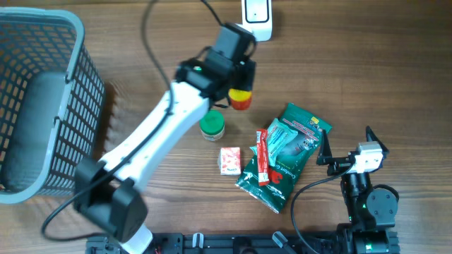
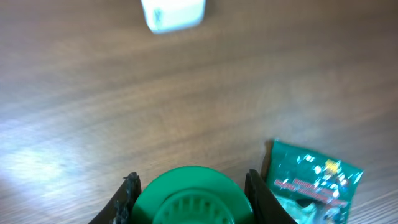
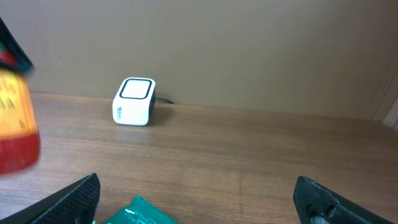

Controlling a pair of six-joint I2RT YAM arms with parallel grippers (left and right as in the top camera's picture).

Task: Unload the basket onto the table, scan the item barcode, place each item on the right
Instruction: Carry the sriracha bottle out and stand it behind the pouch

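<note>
The left gripper [image 2: 191,180] is squeezed shut on the green lid of the jar [image 1: 241,99]. The jar hangs over the table near the white scanner [image 1: 256,15]. It is roughly upright, with the lid up and the red end down. The right gripper [image 3: 196,183] is wide apart.

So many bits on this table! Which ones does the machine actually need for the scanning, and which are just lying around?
Part of the job: red-and-yellow container, held in the left gripper; white scanner.

Just lying about: green-lidded jar; small red-and-white box; green packet; red sachet; grey basket.
</note>
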